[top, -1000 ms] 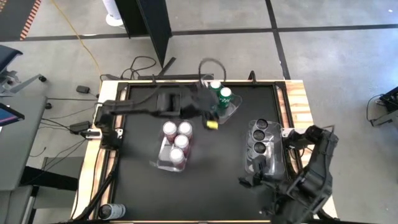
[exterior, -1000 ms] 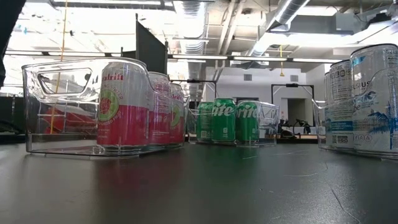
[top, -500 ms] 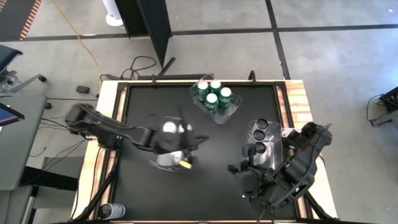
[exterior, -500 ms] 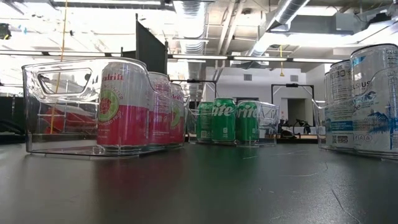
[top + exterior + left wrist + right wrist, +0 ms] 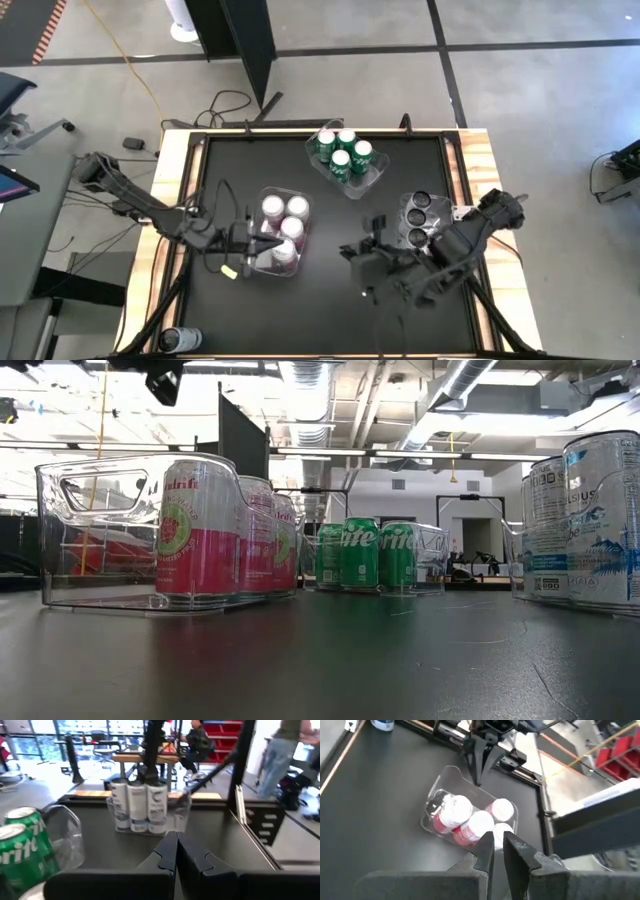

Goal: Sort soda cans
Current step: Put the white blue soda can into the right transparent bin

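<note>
Three clear bins hold soda cans: pink cans [image 5: 281,226] at the middle, green cans [image 5: 342,154] at the far edge, silver-grey cans [image 5: 417,219] at the right. My left gripper [image 5: 252,252] is shut and points level toward the table's right, above the pink bin's left rim [image 5: 451,770]. It also shows in the right wrist view [image 5: 479,779] and at the top of the low view [image 5: 163,380]. My right gripper [image 5: 350,256] hangs over bare table left of the silver bin. Its fingers [image 5: 488,846] are nearly together with nothing between them.
One more can [image 5: 181,340] stands upright at the table's near left corner. Bare black table [image 5: 330,310] lies between the pink bin and the near edge. People [image 5: 280,750] and furniture show beyond the right edge.
My left gripper has drawn back from the green bin at the far edge, going toward the near left and down. It has levelled out and now sits by the pink bin's left side. My right gripper has swung from near the silver bin toward the table's middle. The cans stay put.
</note>
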Robot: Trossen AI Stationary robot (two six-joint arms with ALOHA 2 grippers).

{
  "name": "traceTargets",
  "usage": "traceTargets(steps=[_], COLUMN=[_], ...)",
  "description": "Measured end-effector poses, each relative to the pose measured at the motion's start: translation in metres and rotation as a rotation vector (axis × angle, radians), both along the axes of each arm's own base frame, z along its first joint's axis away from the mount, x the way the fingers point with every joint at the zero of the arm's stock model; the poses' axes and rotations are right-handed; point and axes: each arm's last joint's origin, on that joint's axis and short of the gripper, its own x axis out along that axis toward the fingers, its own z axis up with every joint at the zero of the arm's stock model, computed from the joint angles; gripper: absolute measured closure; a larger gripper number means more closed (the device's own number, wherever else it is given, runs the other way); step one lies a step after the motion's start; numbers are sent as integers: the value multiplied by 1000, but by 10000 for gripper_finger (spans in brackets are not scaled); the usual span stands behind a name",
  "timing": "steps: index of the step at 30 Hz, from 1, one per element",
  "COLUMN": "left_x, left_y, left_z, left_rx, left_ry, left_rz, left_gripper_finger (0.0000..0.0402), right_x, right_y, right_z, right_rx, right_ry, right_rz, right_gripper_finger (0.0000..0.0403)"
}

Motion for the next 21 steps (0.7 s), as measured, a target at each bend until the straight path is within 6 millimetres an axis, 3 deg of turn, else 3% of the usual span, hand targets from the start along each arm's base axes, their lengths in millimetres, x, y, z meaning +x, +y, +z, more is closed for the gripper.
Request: traceTargets(steps=[9, 12, 21], left_x=[-12, -19, -36], left_y=[-19, -25, -31], left_z=[-5, -2, 7], left_rx=[83, 103, 112], left_ry=[15, 7, -16], left_rz=[-103, -144, -189], left_gripper_finger=[400, 400, 400], right_x=[37, 55, 82], right_y=[-28, -33, -36], right_z=[3, -6, -26], right_rx=[116, 128, 182], right_ry=[-18, -3, 31], right_rz=[121, 166, 248], right_gripper_finger=[343, 343, 343])
